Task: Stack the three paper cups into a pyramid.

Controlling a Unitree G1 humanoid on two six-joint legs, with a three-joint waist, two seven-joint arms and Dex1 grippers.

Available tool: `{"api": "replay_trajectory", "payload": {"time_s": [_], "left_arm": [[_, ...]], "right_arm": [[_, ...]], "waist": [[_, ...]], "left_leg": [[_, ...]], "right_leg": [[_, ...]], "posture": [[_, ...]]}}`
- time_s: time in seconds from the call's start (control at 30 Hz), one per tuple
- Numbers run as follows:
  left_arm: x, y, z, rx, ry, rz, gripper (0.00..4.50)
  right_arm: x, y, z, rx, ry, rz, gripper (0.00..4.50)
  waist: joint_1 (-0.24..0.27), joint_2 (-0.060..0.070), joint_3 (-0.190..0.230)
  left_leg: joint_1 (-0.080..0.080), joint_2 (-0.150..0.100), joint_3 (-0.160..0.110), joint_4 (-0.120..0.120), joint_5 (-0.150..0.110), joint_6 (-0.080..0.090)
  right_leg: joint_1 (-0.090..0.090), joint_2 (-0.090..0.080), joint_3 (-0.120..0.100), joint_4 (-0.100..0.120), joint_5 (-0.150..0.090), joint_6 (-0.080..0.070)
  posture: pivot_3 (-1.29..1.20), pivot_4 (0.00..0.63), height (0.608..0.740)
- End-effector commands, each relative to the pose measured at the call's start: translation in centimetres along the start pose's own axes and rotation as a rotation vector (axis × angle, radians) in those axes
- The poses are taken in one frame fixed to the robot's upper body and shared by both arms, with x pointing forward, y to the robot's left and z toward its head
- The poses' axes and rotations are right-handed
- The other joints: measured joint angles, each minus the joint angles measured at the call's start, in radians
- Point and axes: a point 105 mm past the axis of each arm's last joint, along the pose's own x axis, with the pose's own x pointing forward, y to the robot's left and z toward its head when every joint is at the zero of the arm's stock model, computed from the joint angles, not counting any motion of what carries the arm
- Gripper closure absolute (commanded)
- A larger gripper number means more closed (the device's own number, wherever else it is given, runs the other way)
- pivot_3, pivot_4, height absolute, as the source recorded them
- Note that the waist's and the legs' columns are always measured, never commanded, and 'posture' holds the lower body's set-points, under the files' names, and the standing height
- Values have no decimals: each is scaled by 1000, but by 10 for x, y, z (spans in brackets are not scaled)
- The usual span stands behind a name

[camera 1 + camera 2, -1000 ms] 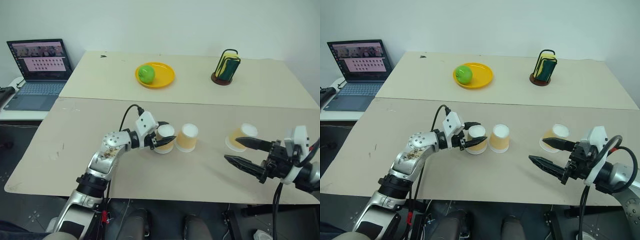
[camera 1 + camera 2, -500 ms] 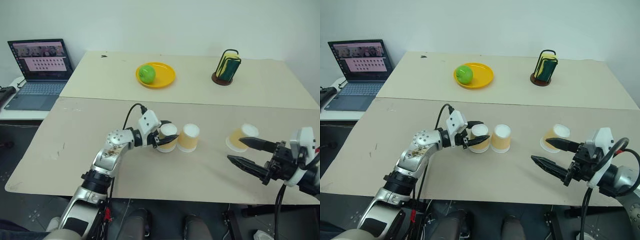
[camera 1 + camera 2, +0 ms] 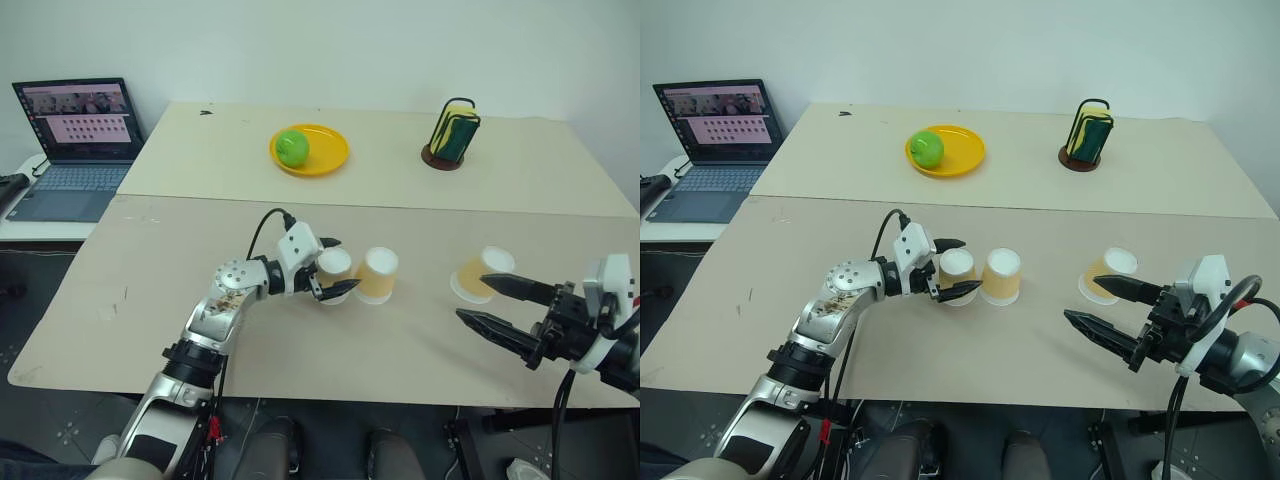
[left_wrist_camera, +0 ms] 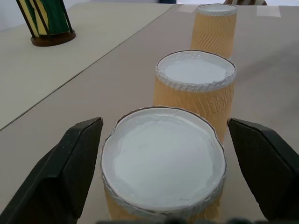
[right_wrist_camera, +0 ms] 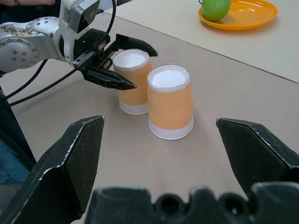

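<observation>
Cups (image 3: 333,273) of ribbed tan-orange paper: two base cups side by side, my left gripper (image 3: 335,268) open around one; open right gripper (image 3: 493,303) must fetch the third (image 3: 477,274) at three o'clock.

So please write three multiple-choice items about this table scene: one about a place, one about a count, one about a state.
1. Where does the green apple lie?
A. on the yellow plate
B. on the laptop
C. beside the cups

2. How many paper cups stand side by side near the left end effector?
A. one
B. two
C. three

3. In what state is the left end effector?
A. shut on a cup
B. open, a finger on each side of a cup
C. open, far from any cup

Key: 1 A, the apple sits on the plate on the far table. 2 B, the left cup and the middle cup stand together; the third cup is apart, near the right end effector. 3 B, the left wrist view shows gaps between both fingers and the cup.
</observation>
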Motion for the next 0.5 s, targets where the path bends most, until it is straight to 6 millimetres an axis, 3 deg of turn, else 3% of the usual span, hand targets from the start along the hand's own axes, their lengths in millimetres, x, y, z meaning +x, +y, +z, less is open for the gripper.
{"api": "replay_trajectory", "payload": {"time_s": [0.03, 0.5], "left_arm": [[-1, 0, 11, 31, -27, -4, 28], [-27, 3, 0, -5, 29, 45, 28]], "right_arm": [[-2, 1, 12, -51, -33, 2, 0], [1, 1, 16, -57, -40, 20, 0]], "waist": [[0, 0, 0], [-1, 0, 0]], "left_leg": [[0, 0, 0, 0, 0, 0], [0, 0, 0, 0, 0, 0]], "right_leg": [[0, 0, 0, 0, 0, 0], [0, 0, 0, 0, 0, 0]], "posture": [[0, 150, 726], [0, 150, 726]]}}
